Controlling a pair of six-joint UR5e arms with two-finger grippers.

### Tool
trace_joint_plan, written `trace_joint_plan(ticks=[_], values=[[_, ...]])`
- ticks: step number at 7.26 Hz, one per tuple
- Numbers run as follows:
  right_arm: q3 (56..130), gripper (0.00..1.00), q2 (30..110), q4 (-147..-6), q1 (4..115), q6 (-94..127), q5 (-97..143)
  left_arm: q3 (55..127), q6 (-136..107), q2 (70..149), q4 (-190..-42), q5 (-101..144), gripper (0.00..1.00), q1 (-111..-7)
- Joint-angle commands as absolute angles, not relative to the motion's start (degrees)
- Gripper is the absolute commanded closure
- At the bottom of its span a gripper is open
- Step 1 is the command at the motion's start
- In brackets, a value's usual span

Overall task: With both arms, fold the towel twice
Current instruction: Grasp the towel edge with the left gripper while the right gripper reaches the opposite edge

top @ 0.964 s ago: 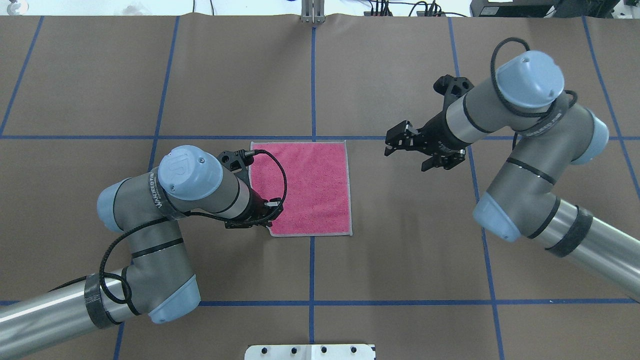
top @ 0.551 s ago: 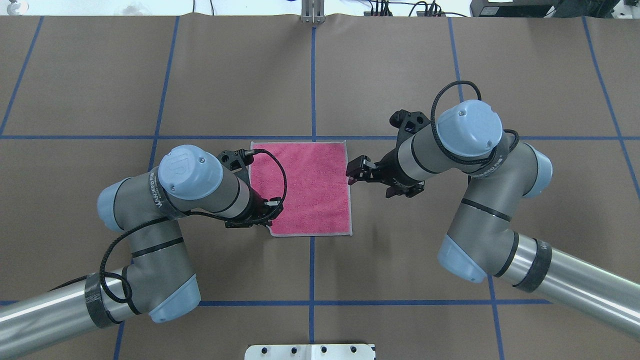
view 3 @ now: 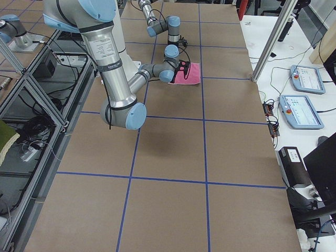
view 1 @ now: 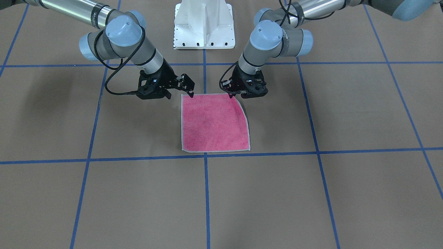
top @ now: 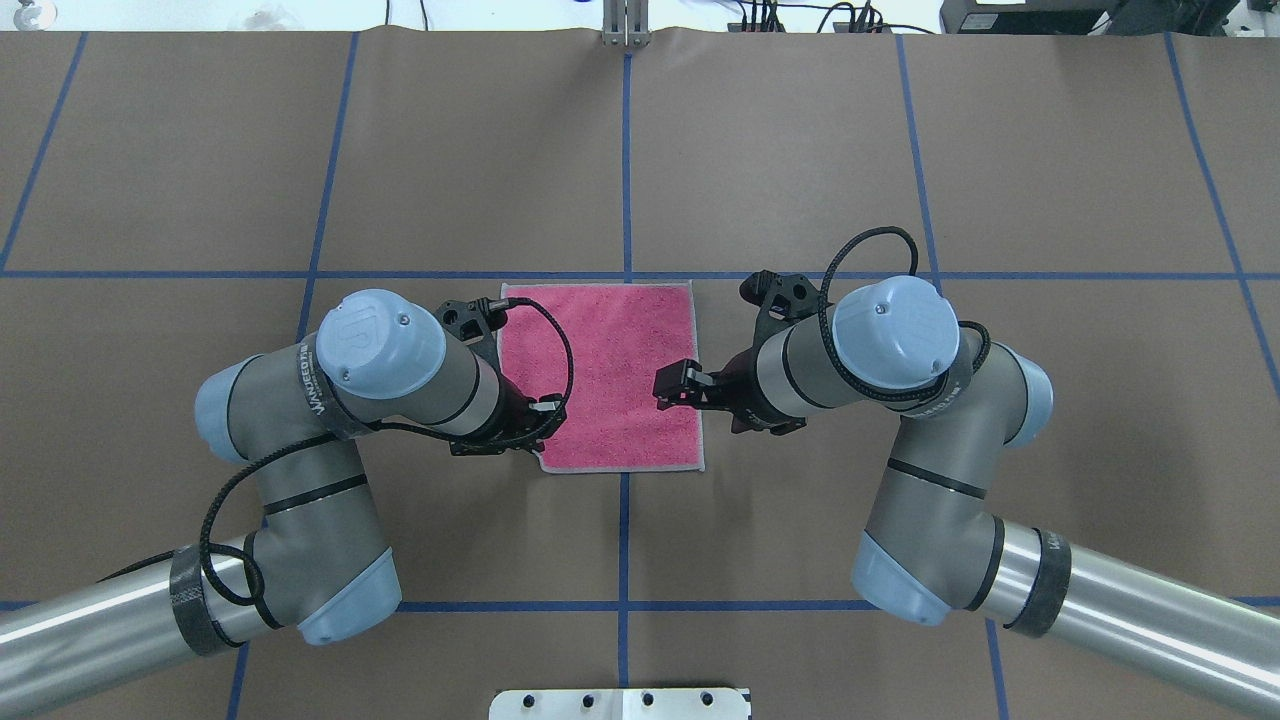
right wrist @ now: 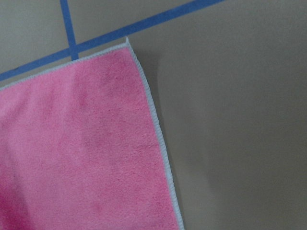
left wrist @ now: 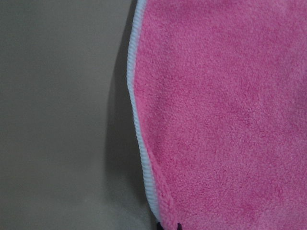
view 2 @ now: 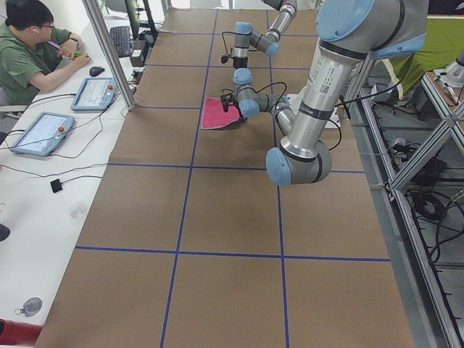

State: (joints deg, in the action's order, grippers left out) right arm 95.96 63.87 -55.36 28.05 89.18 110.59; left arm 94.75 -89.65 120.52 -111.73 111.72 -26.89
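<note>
The towel (view 1: 214, 124) (top: 615, 370) lies flat, pink face up, on the brown table. Its corner nearest the robot on the left arm's side is drawn in a little. My left gripper (view 1: 231, 93) points down at that corner and is shut on it. In the overhead view the left wrist hides those fingers. The left wrist view shows the towel (left wrist: 225, 105) up close with its pale edge. My right gripper (view 1: 188, 86) (top: 662, 384) hovers open just over the towel's other near corner, holding nothing. The right wrist view shows the towel (right wrist: 81, 148) and its far corner.
The white pedestal base (view 1: 204, 27) stands behind the towel on the robot's side. Blue tape lines (top: 625, 150) grid the table. A person (view 2: 29, 51) sits at a side desk with tablets (view 2: 94, 93). A metal post (top: 625, 25) stands at the far edge.
My right arm has swung in from the right and back toward the robot, bringing its open gripper over the towel's right edge. The left arm and the towel have not moved.
</note>
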Motion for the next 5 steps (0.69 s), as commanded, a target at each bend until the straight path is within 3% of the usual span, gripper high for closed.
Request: trace_joint_plan(ticks=[1,5], values=[[91.7,0.0,64.3,-45.0,26.9,91.7,108.6,94.7,-89.6,120.6,-111.8,111.7,1.0,-26.9],[88.7,0.0,64.1,-40.7,26.5,95.1,108.7,94.7,-89.6,120.5,-111.8,111.7,1.0,-26.9]])
